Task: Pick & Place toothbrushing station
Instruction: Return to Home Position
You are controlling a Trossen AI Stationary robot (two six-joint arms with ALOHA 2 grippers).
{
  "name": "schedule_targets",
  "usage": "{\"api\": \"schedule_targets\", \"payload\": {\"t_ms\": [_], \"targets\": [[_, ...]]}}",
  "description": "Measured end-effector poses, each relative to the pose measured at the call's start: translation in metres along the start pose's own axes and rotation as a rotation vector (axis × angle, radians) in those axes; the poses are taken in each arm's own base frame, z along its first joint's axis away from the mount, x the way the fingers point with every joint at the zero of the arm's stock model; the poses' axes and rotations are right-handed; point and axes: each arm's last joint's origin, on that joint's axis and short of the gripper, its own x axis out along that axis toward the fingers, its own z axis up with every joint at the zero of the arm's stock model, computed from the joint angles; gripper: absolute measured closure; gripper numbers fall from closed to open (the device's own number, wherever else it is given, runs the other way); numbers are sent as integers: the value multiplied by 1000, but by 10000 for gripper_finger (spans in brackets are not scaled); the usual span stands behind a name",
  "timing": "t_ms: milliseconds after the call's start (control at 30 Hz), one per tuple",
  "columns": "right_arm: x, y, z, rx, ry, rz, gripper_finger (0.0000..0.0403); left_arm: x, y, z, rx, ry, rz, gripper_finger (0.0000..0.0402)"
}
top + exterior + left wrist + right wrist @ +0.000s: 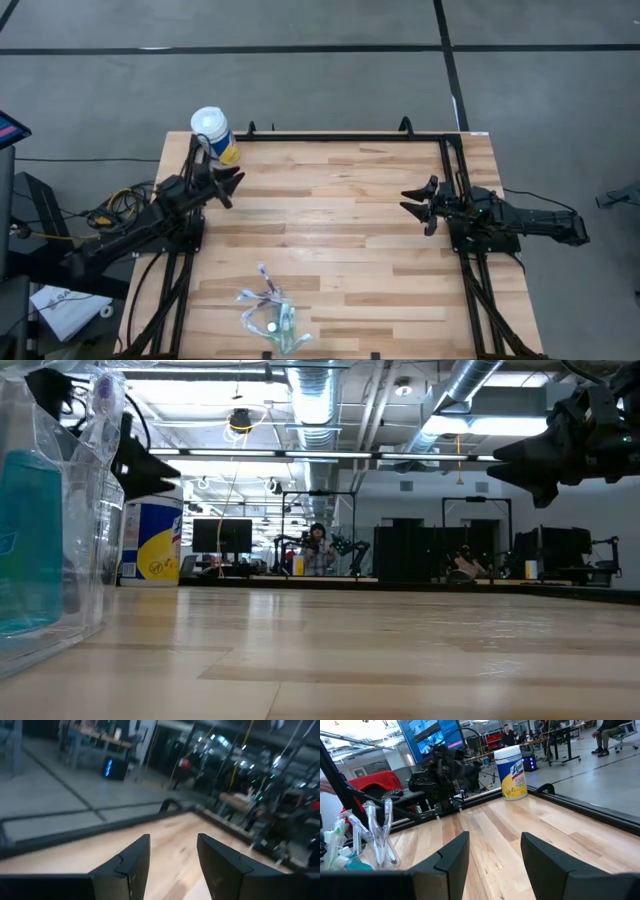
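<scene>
The toothbrushing station (270, 318), a see-through plastic holder with slim toothbrushes and teal tubes, stands on the table near its near edge, left of middle. It also shows in the low view (50, 510) and in the right wrist view (365, 845). My left gripper (232, 187) is open and empty above the table's far left part, next to the canister. My right gripper (415, 205) is open and empty above the table's right side. Both are far from the station.
A big white-lidded canister with a yellow label (214, 135) stands at the table's far left corner, close to my left gripper. A black rail (340, 136) runs along the far edge. The wooden table's middle (330, 230) is bare. People sit in the room beyond.
</scene>
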Motion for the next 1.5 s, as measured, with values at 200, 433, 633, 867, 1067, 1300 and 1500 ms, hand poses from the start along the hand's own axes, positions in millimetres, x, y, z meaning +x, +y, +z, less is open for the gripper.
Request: {"api": "schedule_targets", "payload": {"t_ms": [200, 433, 633, 867, 1067, 1300, 1500], "targets": [[0, 0, 0, 0, 0, -2, 234, -5, -4, 11, -12, -128, -50, 243], [0, 0, 0, 0, 0, -3, 234, -5, -5, 13, -14, -141, -59, 243], [0, 0, 0, 0, 0, -3, 234, -5, -5, 13, -14, -145, -61, 243], [0, 0, 0, 0, -1, -3, 234, -5, -5, 13, -15, -146, -62, 243], [0, 0, 0, 0, -1, -3, 234, -5, -5, 13, -15, -147, -63, 243], [0, 0, 0, 0, 0, -3, 234, -5, -5, 13, -15, -148, -63, 243], [0, 0, 0, 0, 0, -3, 234, -5, -5, 14, -15, -149, -63, 243]]}}
